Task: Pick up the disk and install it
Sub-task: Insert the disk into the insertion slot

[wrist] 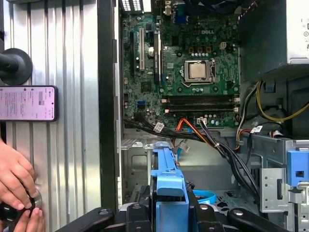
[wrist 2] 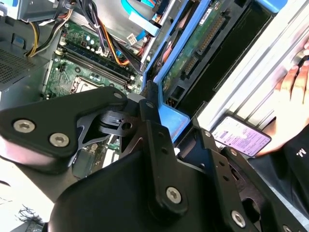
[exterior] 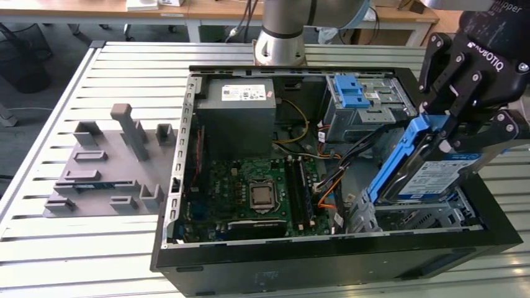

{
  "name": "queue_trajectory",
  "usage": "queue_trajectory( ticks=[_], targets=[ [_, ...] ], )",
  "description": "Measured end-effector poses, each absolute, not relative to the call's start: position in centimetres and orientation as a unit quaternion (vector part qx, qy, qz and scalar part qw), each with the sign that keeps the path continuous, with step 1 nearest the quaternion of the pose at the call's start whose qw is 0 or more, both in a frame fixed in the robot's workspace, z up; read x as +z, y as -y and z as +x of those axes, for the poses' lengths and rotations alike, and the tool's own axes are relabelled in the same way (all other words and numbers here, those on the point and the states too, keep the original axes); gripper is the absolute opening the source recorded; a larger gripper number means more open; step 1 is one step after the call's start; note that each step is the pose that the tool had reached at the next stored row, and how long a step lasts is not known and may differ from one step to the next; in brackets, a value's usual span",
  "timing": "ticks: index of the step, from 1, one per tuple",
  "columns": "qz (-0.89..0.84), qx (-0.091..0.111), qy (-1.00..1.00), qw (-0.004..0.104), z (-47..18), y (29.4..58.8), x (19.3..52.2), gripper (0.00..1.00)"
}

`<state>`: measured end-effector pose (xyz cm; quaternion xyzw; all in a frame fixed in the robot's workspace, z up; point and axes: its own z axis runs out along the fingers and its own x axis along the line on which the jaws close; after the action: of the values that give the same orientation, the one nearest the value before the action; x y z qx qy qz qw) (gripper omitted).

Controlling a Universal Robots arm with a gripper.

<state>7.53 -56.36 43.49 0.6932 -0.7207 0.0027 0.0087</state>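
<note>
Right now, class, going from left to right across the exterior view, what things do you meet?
In order: grey fixture → power supply → blue latch → disk, held in the gripper.

The black gripper [exterior: 468, 139] housing bears white lettering; a white printed sticker [exterior: 244, 93] sits on the grey metal power-supply box [exterior: 240, 124]; a blue-and-white label [exterior: 443, 167] covers the silver rectangular disk [exterior: 422, 189]; the dark flat phone [wrist: 28, 103] shows lines of print too small to read.
</note>
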Motion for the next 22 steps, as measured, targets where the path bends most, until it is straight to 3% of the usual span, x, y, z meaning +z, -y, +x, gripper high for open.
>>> queue_trajectory(
  ticks=[22],
  targets=[
    [0.693,0.003,0.721,0.009,7.53,56.27,42.49,0.36]
  ],
)
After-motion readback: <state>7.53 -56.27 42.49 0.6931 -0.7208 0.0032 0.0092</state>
